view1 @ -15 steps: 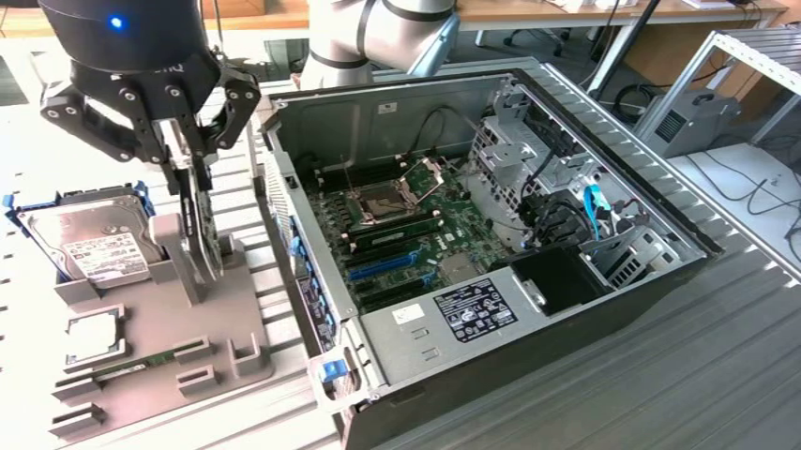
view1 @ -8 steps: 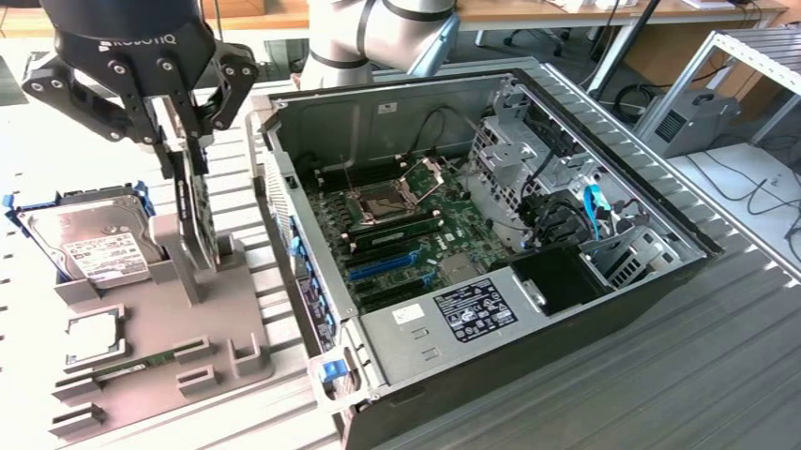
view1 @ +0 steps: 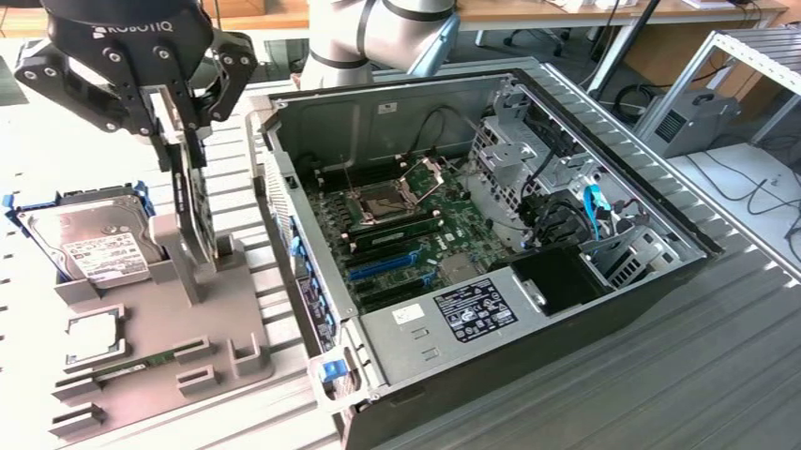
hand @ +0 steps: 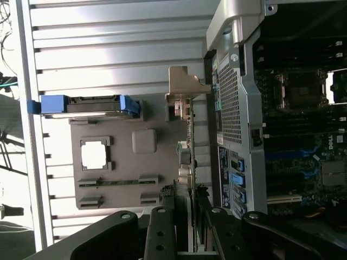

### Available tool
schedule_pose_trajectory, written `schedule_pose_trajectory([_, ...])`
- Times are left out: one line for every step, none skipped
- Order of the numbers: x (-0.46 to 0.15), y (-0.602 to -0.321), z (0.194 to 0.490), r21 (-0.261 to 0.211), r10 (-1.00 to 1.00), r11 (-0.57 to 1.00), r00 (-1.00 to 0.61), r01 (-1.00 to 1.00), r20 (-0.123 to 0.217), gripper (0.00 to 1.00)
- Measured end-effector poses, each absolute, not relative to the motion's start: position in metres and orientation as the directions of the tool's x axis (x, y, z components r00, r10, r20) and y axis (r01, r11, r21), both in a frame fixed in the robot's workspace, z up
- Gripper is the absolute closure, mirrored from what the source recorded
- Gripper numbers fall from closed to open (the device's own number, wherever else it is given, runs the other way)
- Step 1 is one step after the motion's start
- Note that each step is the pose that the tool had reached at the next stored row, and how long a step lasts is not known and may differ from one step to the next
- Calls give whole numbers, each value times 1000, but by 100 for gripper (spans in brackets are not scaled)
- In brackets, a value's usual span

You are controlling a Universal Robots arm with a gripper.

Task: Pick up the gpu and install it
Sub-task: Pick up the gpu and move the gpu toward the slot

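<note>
the hand [view1: 184, 139] is closed on the top edge of the gpu [view1: 190, 220], which stands upright in the grey holder [view1: 188, 337].

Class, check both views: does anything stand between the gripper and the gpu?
Nothing visible does. The gripper is right at the upper edge of the gpu, which stands upright on edge in the gray holder.
</note>
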State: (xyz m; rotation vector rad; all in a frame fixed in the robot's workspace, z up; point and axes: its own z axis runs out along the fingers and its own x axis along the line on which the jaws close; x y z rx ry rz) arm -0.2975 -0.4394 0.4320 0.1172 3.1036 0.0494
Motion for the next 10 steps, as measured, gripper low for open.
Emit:
schedule_pose_trajectory([-297, -439, 433, 33, 76, 997, -997, 75, -34, 73])
schedule_pose_trajectory([-297, -439, 434, 33, 76, 997, -997, 75, -34, 73])
schedule_pose_trajectory([-297, -439, 434, 33, 76, 997, -997, 75, -34, 73])
schedule_pose_trajectory([-297, -439, 435, 33, 76, 997, -997, 75, -34, 73])
schedule_pose_trajectory([-297, -439, 436, 33, 76, 997, -997, 75, -34, 73])
schedule_pose_trajectory([-297, -439, 436, 33, 76, 997, -997, 75, -34, 73])
schedule_pose_trajectory([-297, -439, 437, 33, 76, 997, -997, 75, -34, 73])
schedule_pose_trajectory([-297, -439, 438, 33, 76, 997, -997, 75, -34, 73])
schedule_pose_trajectory([-297, -439, 439, 33, 76, 997, -997, 75, -34, 73])
schedule_pose_trajectory([-297, -439, 440, 33, 76, 997, -997, 75, -34, 73])
